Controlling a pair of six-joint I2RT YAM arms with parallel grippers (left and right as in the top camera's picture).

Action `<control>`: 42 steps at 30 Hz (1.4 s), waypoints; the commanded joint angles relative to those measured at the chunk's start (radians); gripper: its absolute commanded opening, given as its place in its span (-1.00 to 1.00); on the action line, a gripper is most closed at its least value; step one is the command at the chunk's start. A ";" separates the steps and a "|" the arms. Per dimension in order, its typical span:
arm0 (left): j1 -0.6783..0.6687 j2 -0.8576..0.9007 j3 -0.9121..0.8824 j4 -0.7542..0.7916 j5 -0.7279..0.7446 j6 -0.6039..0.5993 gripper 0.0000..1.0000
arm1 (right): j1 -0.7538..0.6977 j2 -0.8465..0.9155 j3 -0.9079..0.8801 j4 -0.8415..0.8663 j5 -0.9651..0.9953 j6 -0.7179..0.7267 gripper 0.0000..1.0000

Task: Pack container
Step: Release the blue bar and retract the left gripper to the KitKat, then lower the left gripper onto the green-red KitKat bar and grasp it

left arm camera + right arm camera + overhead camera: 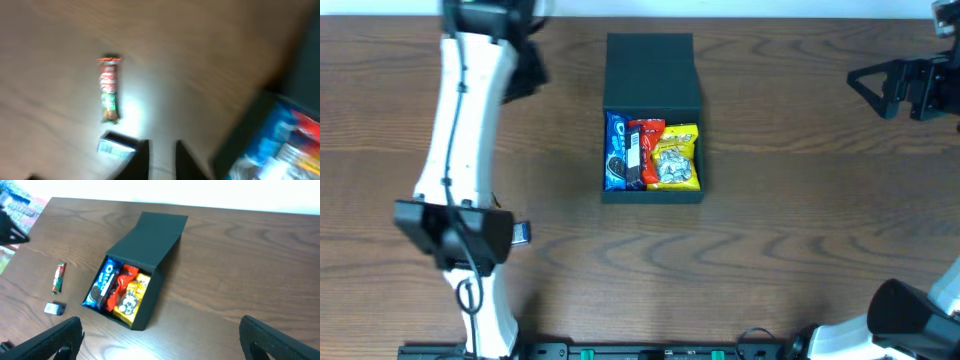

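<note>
The dark container sits mid-table with its lid folded back; it also shows in the right wrist view and at the right edge of the blurred left wrist view. Inside lie a blue Oreo pack, a red packet and a yellow packet. A red-green snack bar and a small blue-white packet lie on the table left of the container. My left gripper hangs high above the table, fingers narrowly apart and empty. My right gripper is wide open and empty at the far right.
In the overhead view the left arm's white link runs down the left side and covers the snack bar. The small packet shows beside the left elbow. The snack bar and small packet show in the right wrist view.
</note>
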 commanded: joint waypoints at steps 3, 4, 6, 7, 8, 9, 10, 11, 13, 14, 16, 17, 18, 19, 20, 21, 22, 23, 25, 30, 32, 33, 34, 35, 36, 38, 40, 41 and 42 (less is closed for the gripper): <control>0.101 -0.241 -0.430 0.086 -0.019 0.003 -0.79 | 0.009 0.002 -0.002 0.030 -0.017 0.011 0.99; 0.113 -0.313 -0.548 0.150 -0.019 0.021 -0.74 | 0.009 0.002 -0.002 0.038 -0.017 0.011 0.99; 0.135 -0.449 -0.758 0.283 -0.019 0.074 -0.45 | 0.009 0.002 -0.002 0.051 -0.017 0.011 0.98; 0.149 -0.508 -0.845 0.346 -0.015 0.100 -0.23 | 0.009 0.002 -0.002 0.056 -0.017 0.011 0.98; 0.164 -0.559 -0.920 0.404 -0.010 0.127 -0.10 | 0.009 0.002 -0.002 0.060 -0.017 0.011 0.99; 0.181 -0.599 -0.983 0.451 -0.010 0.140 0.04 | 0.009 0.002 -0.002 0.064 -0.017 0.011 0.98; 0.196 -0.625 -1.034 0.489 -0.012 0.150 0.12 | 0.009 0.002 -0.002 0.067 -0.017 0.011 0.99; 0.216 -0.641 -1.083 0.521 -0.016 0.151 0.13 | 0.009 0.002 -0.002 0.067 -0.016 0.011 0.98; 0.255 -0.633 -1.145 0.560 -0.016 0.130 0.14 | 0.008 0.002 -0.002 0.066 -0.016 0.011 0.99; 0.271 -0.624 -1.165 0.577 -0.013 0.110 0.14 | 0.009 0.002 -0.002 0.063 -0.016 0.011 0.98; 0.296 -0.599 -1.199 0.622 -0.010 0.093 0.14 | 0.008 0.002 -0.002 0.053 -0.015 0.010 0.98; 0.306 -0.583 -1.212 0.648 -0.011 0.094 0.15 | 0.008 0.002 -0.002 0.048 -0.014 0.010 0.98; 0.314 -0.558 -1.220 0.676 -0.011 0.094 0.15 | 0.008 0.002 -0.002 0.043 -0.012 0.010 0.99; 0.315 -0.538 -1.221 0.696 -0.012 0.095 0.17 | 0.008 0.002 -0.002 0.039 -0.012 0.010 0.98; 0.315 -0.515 -1.221 0.721 -0.012 0.102 0.22 | 0.008 0.002 -0.002 0.036 -0.012 0.010 0.99; 0.315 -0.496 -1.221 0.739 -0.012 0.102 0.24 | 0.008 0.002 -0.002 0.034 -0.012 0.010 0.99; 0.315 -0.478 -1.221 0.755 -0.011 0.102 0.24 | 0.008 0.002 -0.002 0.030 -0.012 0.010 0.99; 0.315 -0.453 -1.221 0.774 -0.011 0.101 0.24 | 0.008 0.002 -0.002 0.024 -0.012 0.010 0.99; 0.315 -0.407 -1.221 0.808 -0.011 0.102 0.32 | 0.008 0.002 -0.002 0.014 -0.012 0.010 0.98; 0.315 -0.303 -1.221 0.924 0.082 0.140 0.32 | 0.008 0.002 -0.002 0.006 -0.012 0.011 0.99; 0.315 -0.270 -1.221 0.963 0.143 0.145 0.31 | 0.008 0.002 -0.002 -0.001 -0.013 0.011 0.99; 0.315 -0.256 -1.221 0.978 0.157 0.146 0.27 | 0.008 0.002 -0.002 -0.006 -0.013 0.011 0.99; 0.315 -0.243 -1.221 0.994 0.167 0.147 0.26 | 0.008 0.002 -0.002 -0.011 -0.013 0.011 0.99; 0.315 -0.234 -1.221 1.006 0.172 0.147 0.26 | 0.008 0.002 -0.002 -0.016 -0.013 0.011 0.98; 0.315 -0.227 -1.221 1.016 0.172 0.148 0.26 | 0.008 0.002 -0.002 -0.021 -0.013 0.011 0.99; 0.315 -0.216 -1.221 1.031 0.172 0.156 0.26 | 0.009 0.002 -0.002 -0.026 -0.013 0.012 0.98; 0.315 -0.204 -1.221 1.043 0.172 0.163 0.25 | 0.009 0.002 -0.002 -0.030 -0.013 0.020 0.98; 0.315 -0.198 -1.221 1.048 0.172 0.163 0.24 | 0.009 0.002 -0.002 -0.032 -0.013 0.020 0.99; 0.315 -0.194 -1.221 1.052 0.172 0.163 0.25 | 0.009 0.002 -0.002 -0.032 -0.013 0.024 0.98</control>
